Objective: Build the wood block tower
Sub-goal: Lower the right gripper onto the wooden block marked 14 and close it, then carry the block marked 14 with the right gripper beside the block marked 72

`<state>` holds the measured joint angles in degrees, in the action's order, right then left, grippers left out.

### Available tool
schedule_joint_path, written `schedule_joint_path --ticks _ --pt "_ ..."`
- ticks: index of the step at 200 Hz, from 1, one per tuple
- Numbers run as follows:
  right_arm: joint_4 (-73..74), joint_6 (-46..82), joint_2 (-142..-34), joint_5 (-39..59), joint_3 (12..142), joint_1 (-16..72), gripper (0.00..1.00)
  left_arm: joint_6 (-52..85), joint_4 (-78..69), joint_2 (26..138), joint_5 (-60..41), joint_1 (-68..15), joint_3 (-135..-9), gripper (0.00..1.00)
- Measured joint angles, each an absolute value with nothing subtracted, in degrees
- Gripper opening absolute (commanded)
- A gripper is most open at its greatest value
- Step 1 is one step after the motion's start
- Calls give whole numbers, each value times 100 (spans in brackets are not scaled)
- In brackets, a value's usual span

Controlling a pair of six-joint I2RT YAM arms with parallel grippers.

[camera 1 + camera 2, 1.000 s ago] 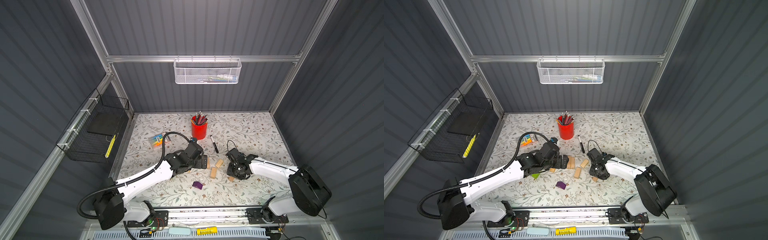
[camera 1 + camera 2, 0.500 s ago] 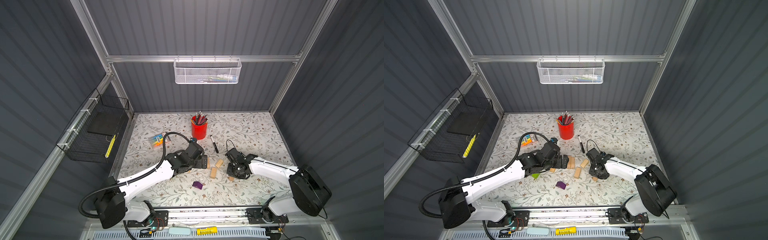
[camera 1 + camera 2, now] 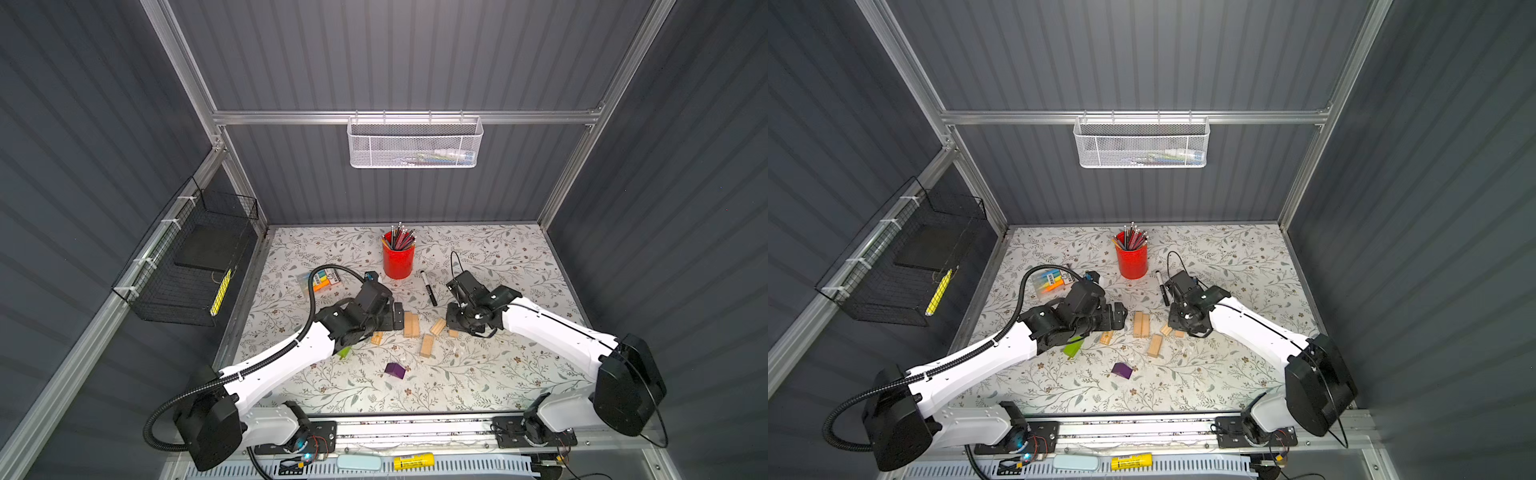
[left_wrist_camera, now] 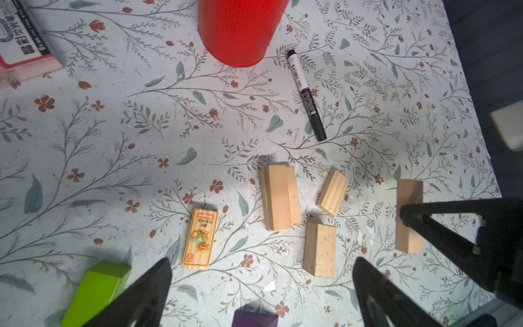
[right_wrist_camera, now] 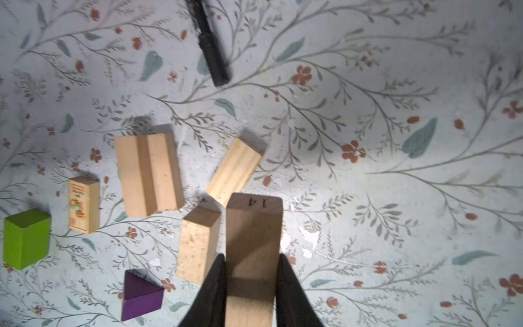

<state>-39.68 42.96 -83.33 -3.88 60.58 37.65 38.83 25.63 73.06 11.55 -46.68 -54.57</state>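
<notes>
One tan block [image 5: 253, 240], stamped 14, is clamped in the right jaws, gripped across its width; can't tell if it's off the desk [image 3: 478, 374]. It's on the robot side of the cup [image 3: 398, 259], off to the cup's right, past the marker [image 3: 428, 287]. Left jaws gape wide, nothing between them, well above the desk on the robot side of the cup, slightly left. The rest lie loose, all robot side of the cup:
- tan cluster [image 3: 411, 324] straight out from it, packed tight, can't tell if one rides on top
- angled block [image 3: 437, 327] and plain block [image 3: 427, 345] right of that line
- dragon block [image 4: 201, 237] left
- green block [image 3: 1073, 347] further left, partly under the left arm [image 3: 291, 357]
- purple block [image 3: 395, 370] furthest from the cup
</notes>
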Motion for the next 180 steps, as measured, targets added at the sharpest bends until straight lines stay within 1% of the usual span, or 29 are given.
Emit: schedule_joint_path --ticks 39,99,180 --pt "-3920 4086 -9065 -158 6744 3975 23 4084 2541 7242 1138 -4480 -5284 99" --pt "-3505 3957 -9977 244 7126 4106 23 4235 2565 7135 1203 -4440 -5098 99" --pt "-2961 3948 -10265 458 7146 4108 23 4294 2563 7137 1247 -4414 -5087 100"
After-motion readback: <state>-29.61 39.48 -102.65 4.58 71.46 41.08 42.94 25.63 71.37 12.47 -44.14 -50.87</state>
